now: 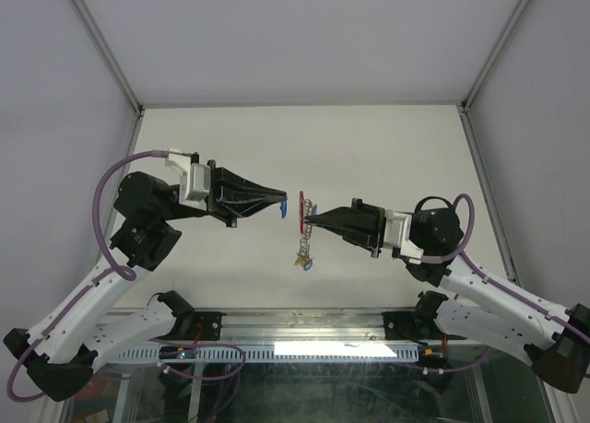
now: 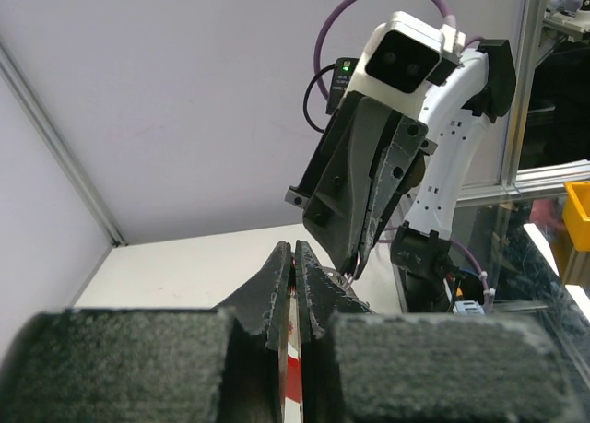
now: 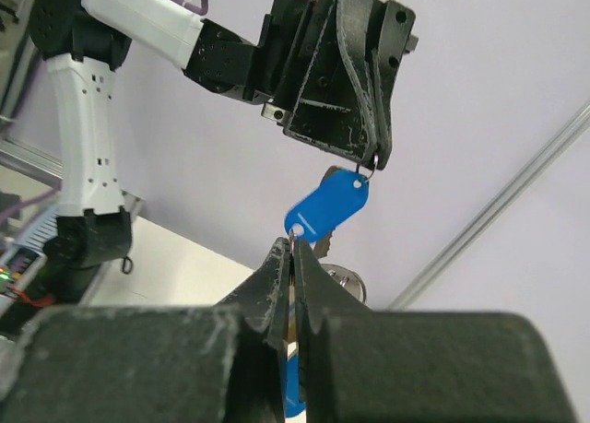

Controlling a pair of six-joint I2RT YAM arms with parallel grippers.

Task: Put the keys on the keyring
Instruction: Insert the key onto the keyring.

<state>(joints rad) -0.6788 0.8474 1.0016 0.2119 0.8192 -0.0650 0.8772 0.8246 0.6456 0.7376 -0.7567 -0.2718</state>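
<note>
Presently, left gripper (image 1: 281,203) and right gripper (image 1: 308,222) both pinched tight, right gripper alone suspends keyring (image 1: 300,213) midway between tabletop edges, seemingly steadying it for keys (image 1: 302,259).

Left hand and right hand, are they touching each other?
Apart. The top external view shows a gap between the left hand and the right hand, with the red arc of the keyring in it.

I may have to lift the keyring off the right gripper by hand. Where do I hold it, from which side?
Probably the red arc at its free end, from the far side of the table. It looks rigid; chain and keys dangle beneath, the right gripper pinches it from the right, and the left gripper, holding a blue piece, crowds its left.
</note>
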